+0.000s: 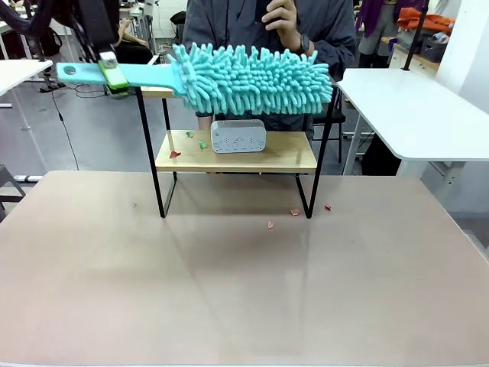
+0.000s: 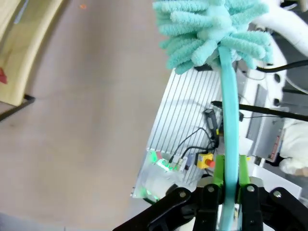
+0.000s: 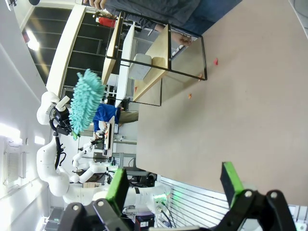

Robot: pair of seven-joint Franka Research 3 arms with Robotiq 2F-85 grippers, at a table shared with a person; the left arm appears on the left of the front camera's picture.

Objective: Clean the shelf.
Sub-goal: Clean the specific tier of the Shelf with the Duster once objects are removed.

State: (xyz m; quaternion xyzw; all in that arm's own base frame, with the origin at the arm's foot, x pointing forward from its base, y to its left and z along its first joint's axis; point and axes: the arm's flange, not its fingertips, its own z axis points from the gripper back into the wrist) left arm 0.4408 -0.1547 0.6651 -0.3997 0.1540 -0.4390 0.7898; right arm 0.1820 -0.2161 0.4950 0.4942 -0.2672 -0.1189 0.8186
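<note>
So the shelf point(image 1: 283, 153) sits at the middle of the tabletop's point(image 1: 229, 290) far edge, right in front of the person. It's two thin wooden boards in a skinny black frame. My guess is it's pretty light, so a hard shove would probably skate it toward the far edge or rock it on its legs. The boards look stiff and smooth, so crumbs should slide off easily.

There are red and green scraps point(image 1: 175, 154) on the lower board next to a small white box point(image 1: 238, 136), and a few more scraps on the tabletop by the front legs.

The left gripper point(image 1: 114, 76) has its fingers point(image 2: 219, 173) clamped tight on the flat handle of the teal duster point(image 1: 252, 80), around the handle's middle. The handle looks like rigid plastic and the head is soft, floppy microfiber. I'd bet it weighs nothing, but with a grip there the head can twist or sag. From the front the head overlaps the top board; the right wrist view suggests it's hanging short of the shelf, not touching.

The right gripper point(image 3: 174, 185) is spread wide over the tabletop, holding nothing. If the shelf needs steadying, a frame leg or top rail seems the spot.
</note>
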